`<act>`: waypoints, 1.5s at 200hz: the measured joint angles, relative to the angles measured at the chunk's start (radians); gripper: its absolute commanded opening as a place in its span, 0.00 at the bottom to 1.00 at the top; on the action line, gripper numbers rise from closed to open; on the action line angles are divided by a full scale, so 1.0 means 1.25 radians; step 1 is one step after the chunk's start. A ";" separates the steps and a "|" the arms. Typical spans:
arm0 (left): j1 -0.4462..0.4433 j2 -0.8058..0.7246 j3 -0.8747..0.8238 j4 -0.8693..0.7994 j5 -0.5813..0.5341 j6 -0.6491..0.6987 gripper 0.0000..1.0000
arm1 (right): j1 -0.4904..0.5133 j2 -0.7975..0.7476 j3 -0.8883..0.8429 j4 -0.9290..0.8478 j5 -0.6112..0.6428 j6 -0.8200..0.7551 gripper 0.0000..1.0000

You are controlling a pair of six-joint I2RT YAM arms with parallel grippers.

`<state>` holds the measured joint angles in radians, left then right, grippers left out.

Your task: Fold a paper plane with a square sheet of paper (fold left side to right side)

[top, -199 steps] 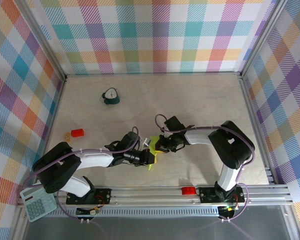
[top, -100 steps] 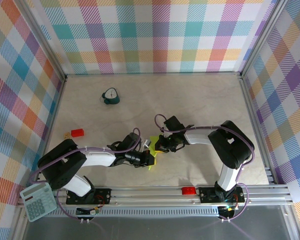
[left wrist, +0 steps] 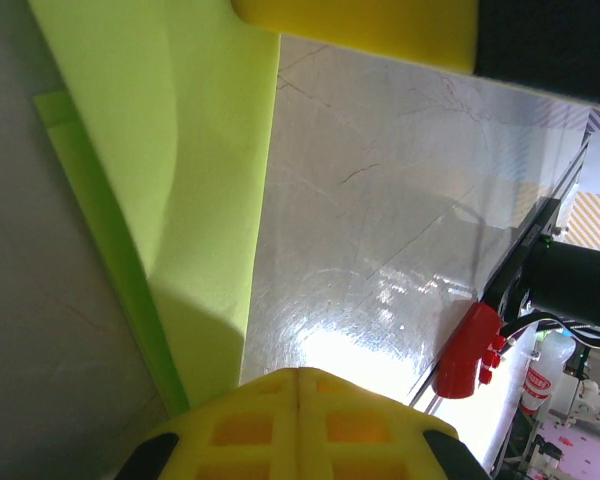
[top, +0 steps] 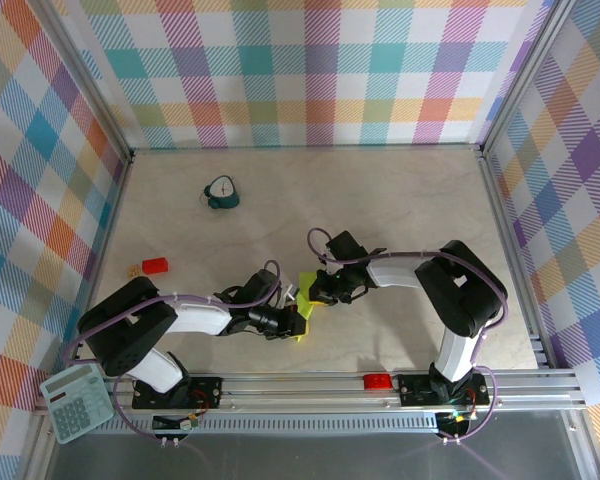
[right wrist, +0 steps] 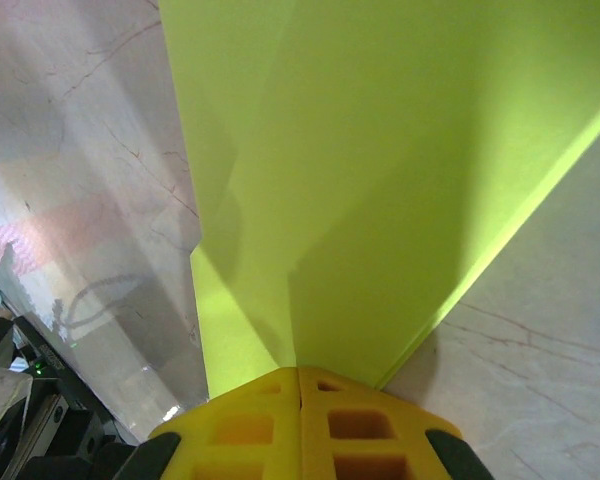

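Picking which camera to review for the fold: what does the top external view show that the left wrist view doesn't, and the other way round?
Top external: left arm and right arm meeting over the sheet of paper, plus teal clock, red block and calculator. Left wrist: close up, the left gripper shut, and a lower paper layer edging out beside the upper one. Both: the lime paper, the marble table and the red part on the rail.

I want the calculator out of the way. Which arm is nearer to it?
Left. The left arm bends just beside the calculator at the near left corner; the right arm stands far to its right, past the lime paper.
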<state>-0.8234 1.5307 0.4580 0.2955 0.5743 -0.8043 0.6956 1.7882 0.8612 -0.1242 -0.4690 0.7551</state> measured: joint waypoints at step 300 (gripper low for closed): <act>-0.069 -0.215 -0.049 -0.119 -0.058 -0.008 0.00 | 0.001 0.014 0.026 -0.037 -0.003 -0.024 0.00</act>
<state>-0.9096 1.2613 0.3962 0.1471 0.5018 -0.8143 0.6964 1.8053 0.8932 -0.1707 -0.4728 0.7246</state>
